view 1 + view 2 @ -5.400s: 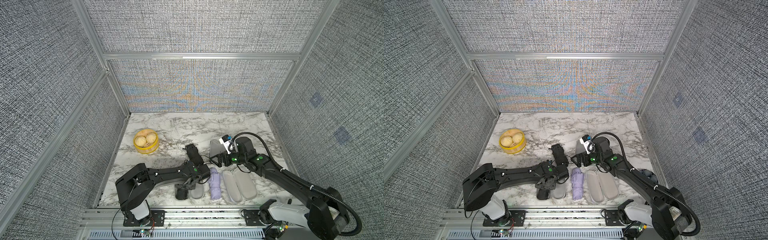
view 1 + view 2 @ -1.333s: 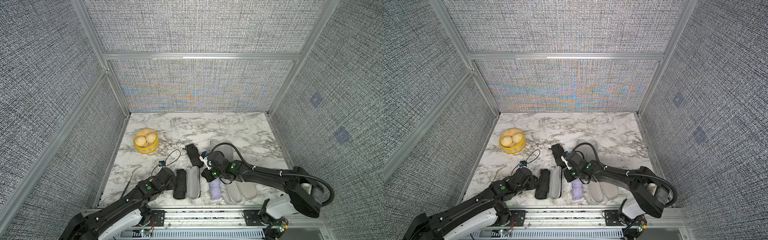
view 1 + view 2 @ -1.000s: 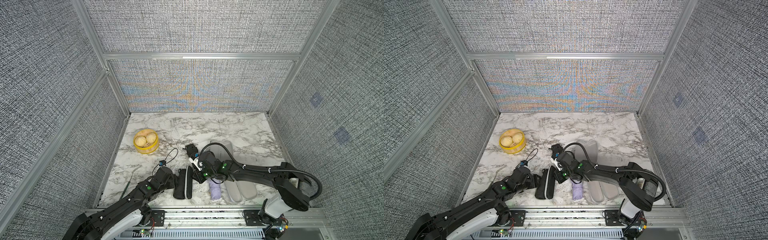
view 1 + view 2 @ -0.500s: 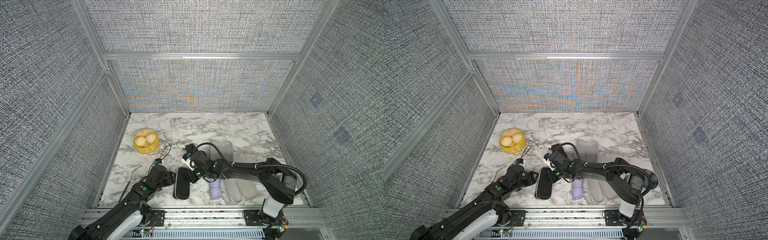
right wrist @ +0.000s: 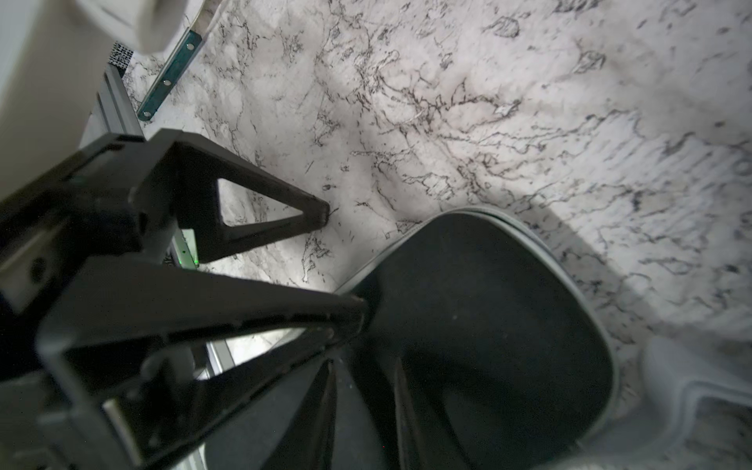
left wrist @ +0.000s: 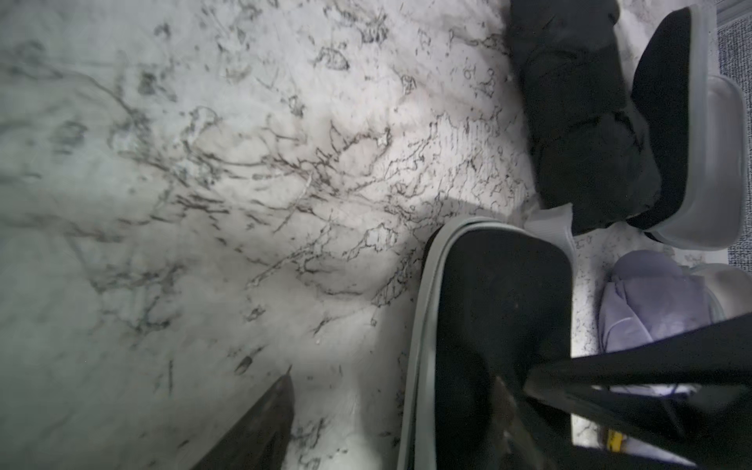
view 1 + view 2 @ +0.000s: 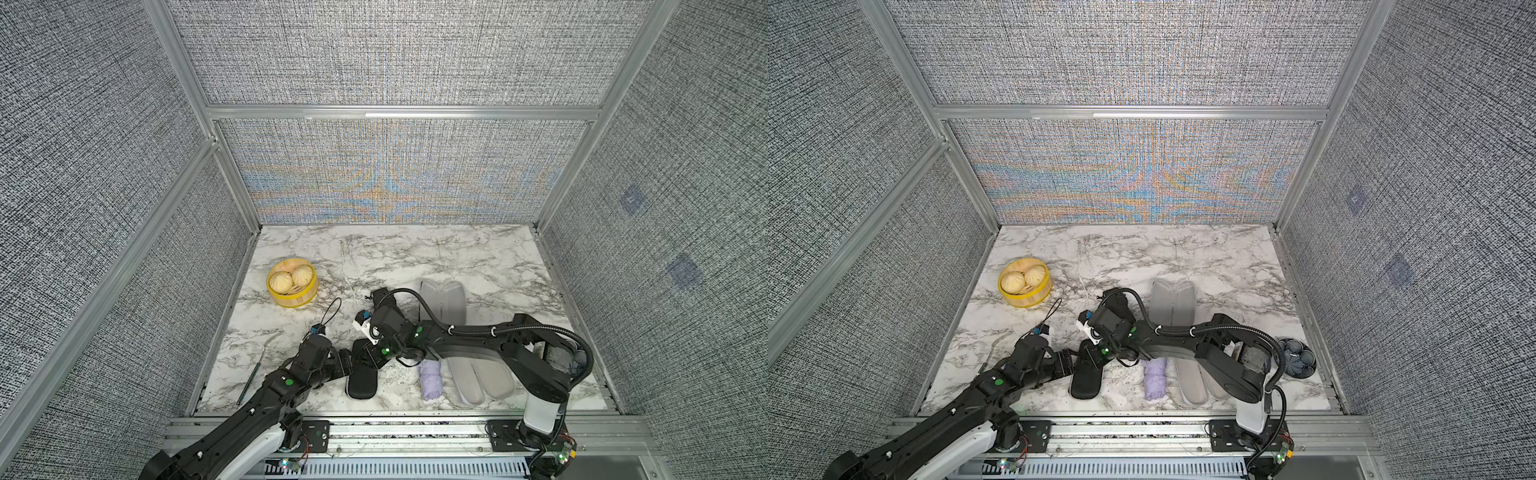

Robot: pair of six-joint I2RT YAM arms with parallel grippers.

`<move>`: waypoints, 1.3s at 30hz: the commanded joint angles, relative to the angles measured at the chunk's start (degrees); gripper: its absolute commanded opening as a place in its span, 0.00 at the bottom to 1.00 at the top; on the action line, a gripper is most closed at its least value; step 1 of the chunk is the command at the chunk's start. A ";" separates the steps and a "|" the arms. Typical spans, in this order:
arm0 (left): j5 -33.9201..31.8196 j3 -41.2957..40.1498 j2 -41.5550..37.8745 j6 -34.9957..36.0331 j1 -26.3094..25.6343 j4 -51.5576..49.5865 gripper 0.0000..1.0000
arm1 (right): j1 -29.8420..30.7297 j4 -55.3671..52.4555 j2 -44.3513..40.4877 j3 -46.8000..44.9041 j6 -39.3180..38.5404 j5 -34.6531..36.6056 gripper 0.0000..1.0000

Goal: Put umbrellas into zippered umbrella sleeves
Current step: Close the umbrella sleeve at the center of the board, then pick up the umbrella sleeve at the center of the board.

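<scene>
I count three oblong hard-shell zippered sleeves (image 7: pixel 362 381), two folded fabric umbrellas (image 7: pixel 430 376), one yellow steamer basket (image 7: pixel 293 300), two buns (image 7: pixel 281 282).

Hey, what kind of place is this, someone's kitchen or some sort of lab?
Probably a robotics lab test cell, not a kitchen: grey fabric panels in an aluminium frame box in a marble-pattern tabletop, and the left arm and right arm are bolted to a front rail.

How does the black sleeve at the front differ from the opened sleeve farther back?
The black sleeve is folded shut, black shell up; the back sleeve lies spread open, grey inside up. The black sleeve lies near the front edge; the back sleeve lies farther off, partly under the right arm. Both are oblong, flat on the table.
</scene>
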 commanded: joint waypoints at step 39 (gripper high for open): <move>1.16 -2.02 16.21 -0.87 0.05 13.58 0.30 | -1.64 19.74 3.72 -10.78 13.70 -11.94 0.68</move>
